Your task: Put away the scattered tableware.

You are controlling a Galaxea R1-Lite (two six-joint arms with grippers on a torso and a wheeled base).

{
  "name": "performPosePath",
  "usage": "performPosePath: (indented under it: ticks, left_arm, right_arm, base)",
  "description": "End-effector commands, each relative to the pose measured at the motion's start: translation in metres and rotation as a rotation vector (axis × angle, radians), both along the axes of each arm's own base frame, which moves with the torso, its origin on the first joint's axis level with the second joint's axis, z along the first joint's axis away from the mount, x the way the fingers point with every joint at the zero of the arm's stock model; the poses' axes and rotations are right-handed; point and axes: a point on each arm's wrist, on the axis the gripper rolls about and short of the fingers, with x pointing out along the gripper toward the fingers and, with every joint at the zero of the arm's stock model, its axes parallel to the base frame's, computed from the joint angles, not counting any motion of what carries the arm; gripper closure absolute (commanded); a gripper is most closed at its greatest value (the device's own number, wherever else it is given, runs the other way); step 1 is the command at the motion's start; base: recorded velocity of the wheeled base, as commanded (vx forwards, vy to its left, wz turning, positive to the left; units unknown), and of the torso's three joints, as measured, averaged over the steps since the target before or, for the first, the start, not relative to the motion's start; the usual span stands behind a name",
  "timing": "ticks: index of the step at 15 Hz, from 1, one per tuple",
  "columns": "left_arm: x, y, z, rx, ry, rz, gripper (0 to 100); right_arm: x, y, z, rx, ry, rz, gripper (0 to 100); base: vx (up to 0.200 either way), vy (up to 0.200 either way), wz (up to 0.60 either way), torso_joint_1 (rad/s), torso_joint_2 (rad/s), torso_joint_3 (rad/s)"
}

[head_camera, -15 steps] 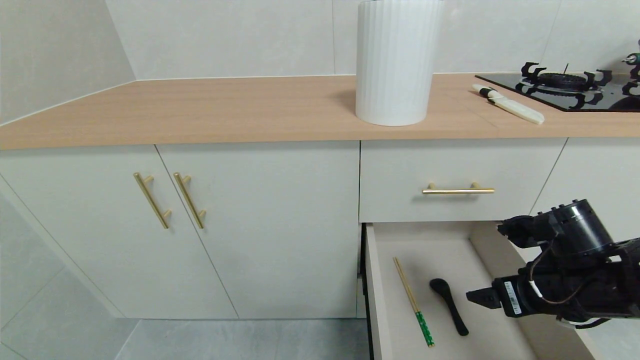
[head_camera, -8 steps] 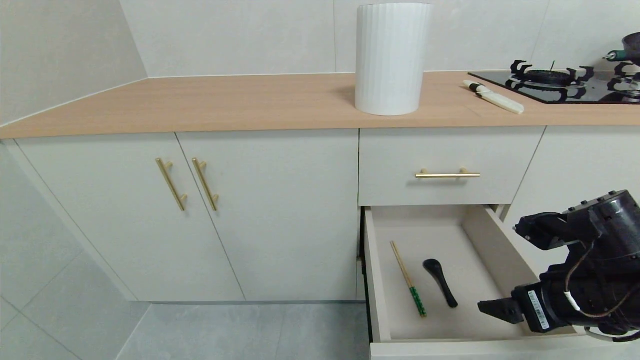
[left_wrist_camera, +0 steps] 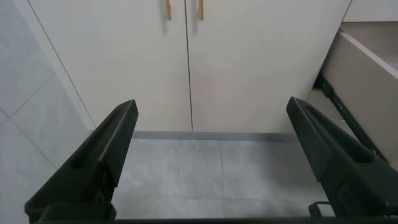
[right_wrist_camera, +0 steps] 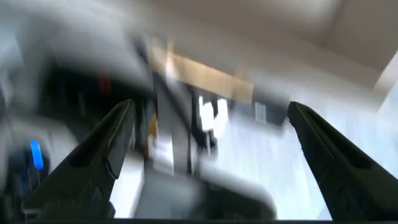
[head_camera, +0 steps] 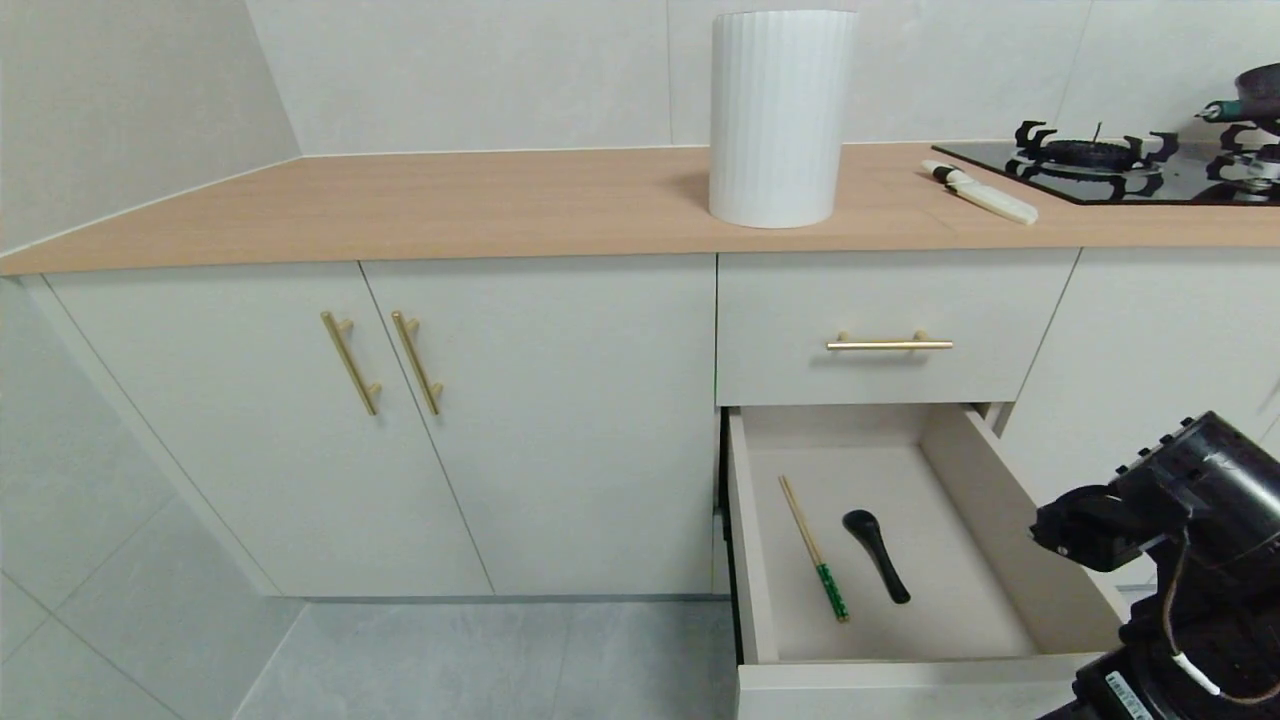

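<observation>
The lower drawer [head_camera: 1000, 520] stands pulled out. On its floor lie a pair of chopsticks with green ends [head_camera: 814, 549] and a black spoon [head_camera: 876, 554], side by side. A knife with a pale sheath [head_camera: 978, 191] rests on the wooden counter [head_camera: 480, 205], near the stove. My right arm's wrist [head_camera: 1175, 530] hangs to the right of the drawer's front corner. In the right wrist view the right gripper [right_wrist_camera: 211, 109] is open, with a blurred scene behind it. My left gripper [left_wrist_camera: 211, 106] is open and holds nothing, low over the floor before the cabinet doors [left_wrist_camera: 186, 56].
A tall white ribbed container [head_camera: 781, 115] stands on the counter above the drawers. The black gas stove [head_camera: 1100, 165] is at the far right. The upper drawer with its gold handle [head_camera: 888, 344] is shut. Grey floor tiles [head_camera: 450, 660] lie open to the left of the drawer.
The head view has pulled back, so the whole open drawer now shows. My right arm has moved to the right, away from over the drawer.
</observation>
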Motion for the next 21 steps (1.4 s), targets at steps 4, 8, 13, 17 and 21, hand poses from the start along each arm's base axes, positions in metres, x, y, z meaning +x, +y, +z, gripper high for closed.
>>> performPosePath:
  ticks: [4,8,13,17,21]
  left_arm:
    - [0.0,0.0,0.0,0.0,0.001,0.001,0]
    - [0.0,0.0,0.0,0.0,0.001,0.001,0]
    - [0.0,0.0,0.0,0.0,0.001,0.001,0]
    - [0.0,0.0,0.0,0.0,0.001,0.001,0]
    - [0.0,0.0,0.0,0.0,0.001,0.001,0]
  right_arm:
    - [0.034,0.022,-0.042,-0.13,0.232,-0.01,0]
    - [0.058,0.035,-0.064,-0.162,0.291,-0.137,0]
    - [0.064,0.032,-0.06,-0.082,0.11,-0.174,0]
    - [0.079,0.028,-0.061,-0.049,-0.065,-0.24,0]
    - [0.101,0.025,-0.062,0.023,-0.187,-0.285,0]
  base:
    - [0.0,0.0,0.0,0.0,0.0,0.0]
    - [0.0,0.0,0.0,0.0,0.0,0.0]
    - [0.0,0.0,0.0,0.0,0.0,0.0]
    - [0.0,0.0,0.0,0.0,0.0,0.0]
    - [0.0,0.0,0.0,0.0,0.0,0.0]
